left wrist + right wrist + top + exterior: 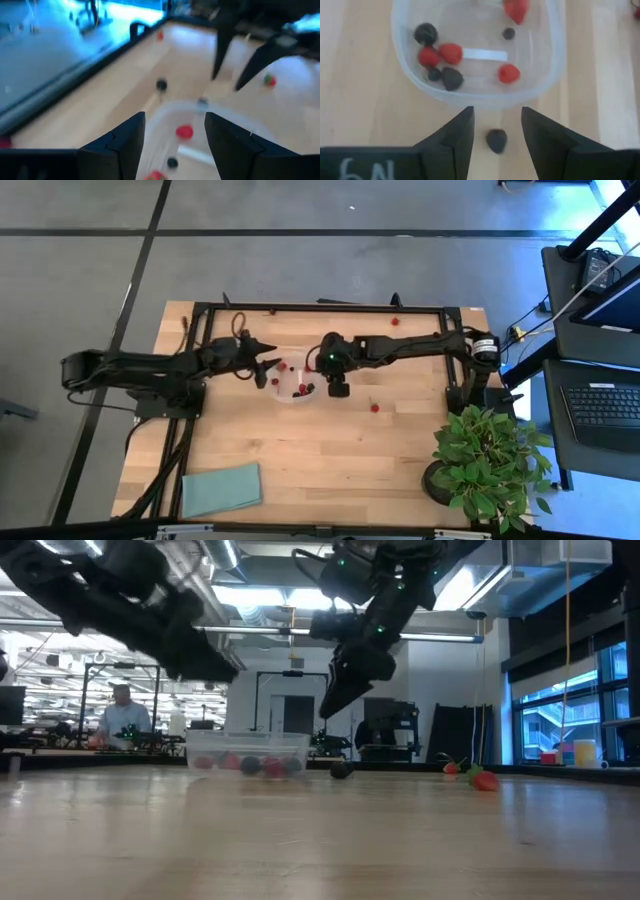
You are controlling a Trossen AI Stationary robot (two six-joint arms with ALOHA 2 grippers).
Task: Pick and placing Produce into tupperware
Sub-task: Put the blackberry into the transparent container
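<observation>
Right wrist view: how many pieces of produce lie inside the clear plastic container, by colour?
Bright red berry-like pieces in the shallow clear plastic container: 4
Dark maroon berry-like pieces in it: 4
Total inside: 8
Outside the rim, one more dark piece: 1

A robotics lab or workshop: a pale wooden table with a black metal frame stands on a grey concrete floor, an open black laptop beside it. Behind it are exposed ceiling ducts, strip lights, more equipment stands and a seated person.
</observation>
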